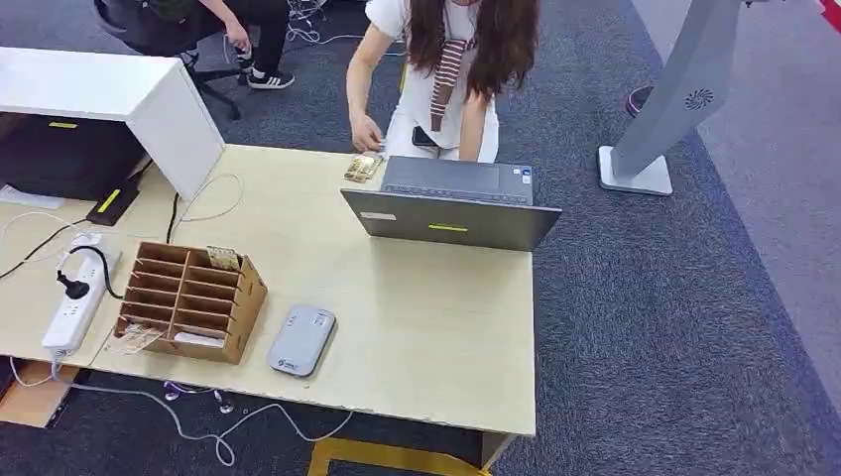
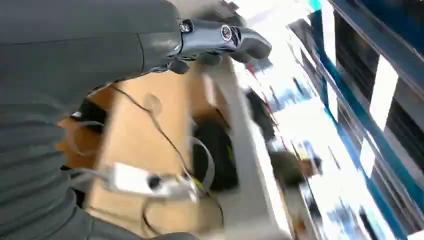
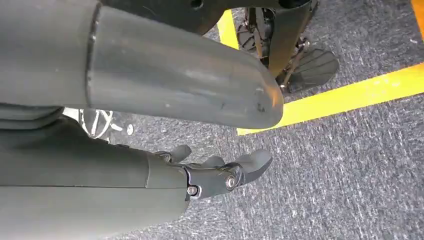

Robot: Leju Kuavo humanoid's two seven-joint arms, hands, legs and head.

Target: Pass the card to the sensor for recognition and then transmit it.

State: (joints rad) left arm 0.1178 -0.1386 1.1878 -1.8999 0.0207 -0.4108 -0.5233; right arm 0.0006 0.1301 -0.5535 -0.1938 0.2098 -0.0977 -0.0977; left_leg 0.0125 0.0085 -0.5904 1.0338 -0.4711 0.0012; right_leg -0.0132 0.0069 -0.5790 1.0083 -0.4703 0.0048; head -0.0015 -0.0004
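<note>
Nearest the head camera, at lower left, a grey rounded sensor pad [image 1: 301, 340] lies beside a brown cardboard slotted organiser [image 1: 188, 300] holding a patterned card [image 1: 223, 258] upright at its far end. Left hand [image 2: 220, 40] and right hand [image 3: 220, 172] hold nothing, fingers loosely apart; the left looks nearer the card.

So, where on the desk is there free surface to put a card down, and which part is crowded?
The widest bare patch lies between the laptop, the grey card reader and the desk's right edge. A smaller one sits between the wooden card organizer and the laptop. The left end is crowded: power strip, cables and a black box.
</note>
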